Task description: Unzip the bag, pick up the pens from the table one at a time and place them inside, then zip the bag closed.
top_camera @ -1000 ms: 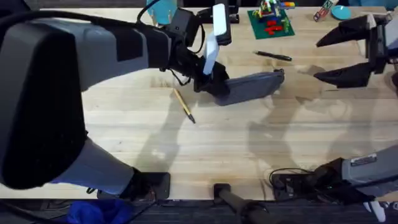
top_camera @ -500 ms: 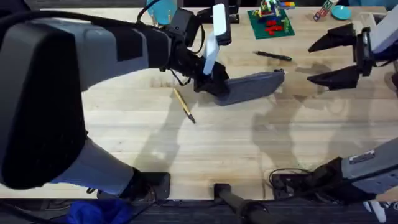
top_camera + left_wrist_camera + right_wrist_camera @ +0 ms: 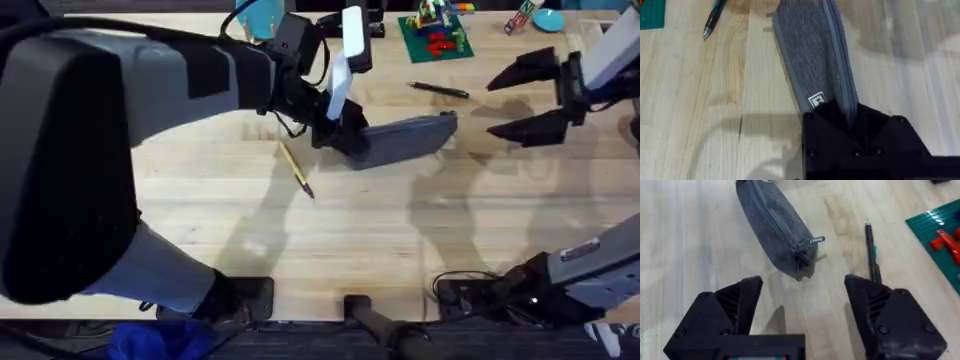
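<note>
Left end effector (image 3: 340,128) pinches bag (image 3: 405,138) end. Right end effector (image 3: 522,98) spread. Soft, limp fabric; take the zipper pull (image 3: 811,241).

Illumination bright, even, diffuse, from above. Surface (image 3: 380,215) evenly lit, wood grain legible, no strong glare. Overhead view: left arm (image 3: 90,130) close under camera, large, dark, blurred; soft grey arm shadows spread across planks. Left wrist view: bag (image 3: 812,60) fabric weave sharp; far end soft; broad shadow at top right. Right wrist view: right end effector (image 3: 805,315) slightly soft; bag zipper pull in focus.
</note>
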{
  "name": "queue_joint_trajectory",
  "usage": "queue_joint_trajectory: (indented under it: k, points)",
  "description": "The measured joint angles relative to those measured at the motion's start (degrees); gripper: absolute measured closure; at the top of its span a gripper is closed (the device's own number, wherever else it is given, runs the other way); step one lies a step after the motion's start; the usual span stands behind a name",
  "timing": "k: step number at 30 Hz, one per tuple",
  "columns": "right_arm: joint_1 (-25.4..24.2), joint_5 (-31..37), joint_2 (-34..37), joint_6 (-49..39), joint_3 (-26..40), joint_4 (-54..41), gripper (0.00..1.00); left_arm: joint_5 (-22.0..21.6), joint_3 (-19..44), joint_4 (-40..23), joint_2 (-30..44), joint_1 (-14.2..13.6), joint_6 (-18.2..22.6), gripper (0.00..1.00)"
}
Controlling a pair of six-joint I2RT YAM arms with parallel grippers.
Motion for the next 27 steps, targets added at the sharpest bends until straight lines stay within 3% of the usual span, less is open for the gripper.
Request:
queue_joint_trajectory:
  k: [12,27]
  points:
    - [4.9,0.0,2.6,0.0,0.0,1.3,0.006,0.0,0.0,0.0,0.0,0.0,0.0,0.959]
    - [5.3,-1.0,4.1,0.3,0.0,0.0,0.006,0.0,0.0,0.0,0.0,0.0,0.0,0.959]
